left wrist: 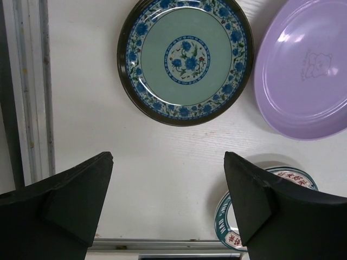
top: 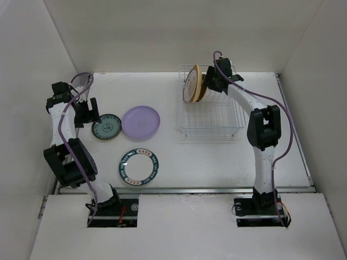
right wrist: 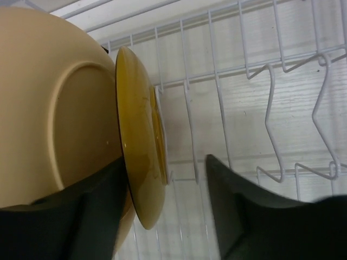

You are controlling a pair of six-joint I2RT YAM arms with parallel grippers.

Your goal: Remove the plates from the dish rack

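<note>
The counter [top: 217, 157] carries the rack [top: 211, 132], its far end under the right tool [right wrist: 165, 179]. That tool's jaws stand apart astride the upright amber plate [right wrist: 142, 162], with the pale plate [right wrist: 49, 108] just outside one finger. The lavender plate [top: 141, 121], rimmed plate [top: 139, 166] and green plate [top: 106, 128] lie flat near the left tool [left wrist: 168, 157], whose jaws are apart.

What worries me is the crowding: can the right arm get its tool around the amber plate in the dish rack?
Probably yes. The right tool straddles the amber plate: one finger seems to sit between it and the pale orange plate, the other over empty dish rack slots.
</note>
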